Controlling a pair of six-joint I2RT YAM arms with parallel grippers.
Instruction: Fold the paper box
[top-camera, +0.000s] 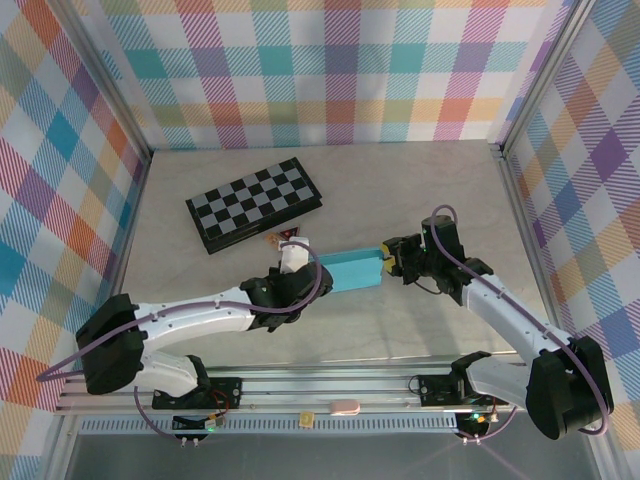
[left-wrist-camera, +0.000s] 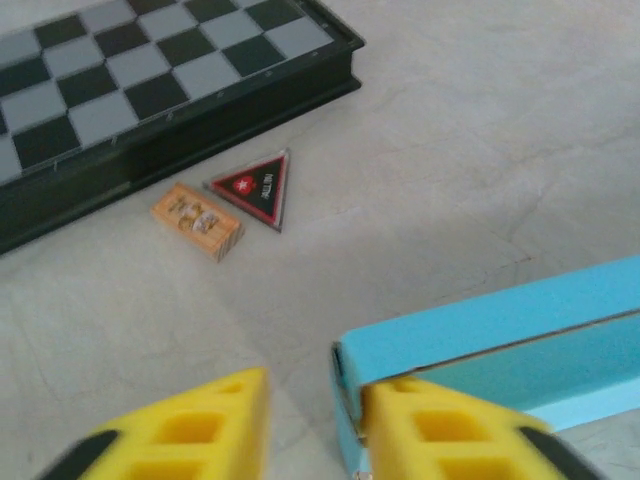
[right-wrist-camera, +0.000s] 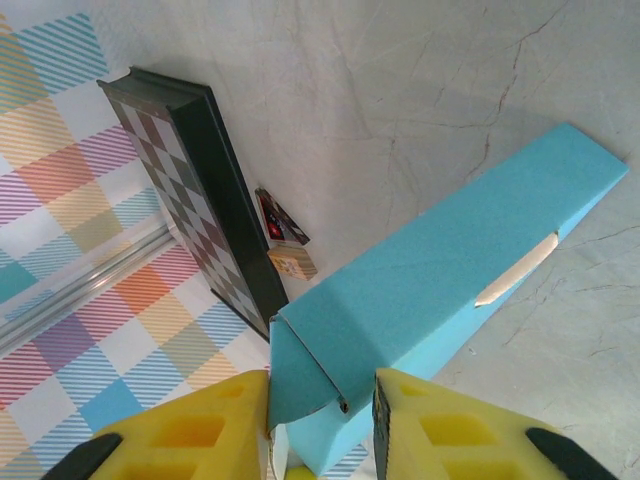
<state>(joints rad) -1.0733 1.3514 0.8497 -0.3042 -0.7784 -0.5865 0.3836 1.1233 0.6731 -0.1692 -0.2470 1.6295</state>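
The paper box (top-camera: 352, 270) is held up as a slim teal sleeve above the middle of the table (top-camera: 400, 190) in the top view, at about 4 o'clock from the chessboard (top-camera: 253, 200). An arm stands at each end, which looks like a bracing hold so that the end flaps can be worked. The left gripper (top-camera: 293, 256) is at the box's 9 o'clock end and the right gripper (top-camera: 388, 262) at its 3 o'clock end. In the left wrist view the left gripper (left-wrist-camera: 315, 400) has its yellow fingers parted, with bare table in most of the gap. The box (left-wrist-camera: 500, 340) has its end just at the inner edge of the right-hand finger, so this claw is released and clamps nothing. A small dark triangular piece (left-wrist-camera: 258, 187) and an orange block (left-wrist-camera: 198, 220) lie at 11 o'clock, beside the chessboard (left-wrist-camera: 150, 70). In the right wrist view the right gripper (right-wrist-camera: 320, 400) has the box (right-wrist-camera: 450, 260) by its near end, with the folded end flap filling the space between its fingers. Its fingers are part open there, while a white sliver of inner card shows at 3 o'clock.
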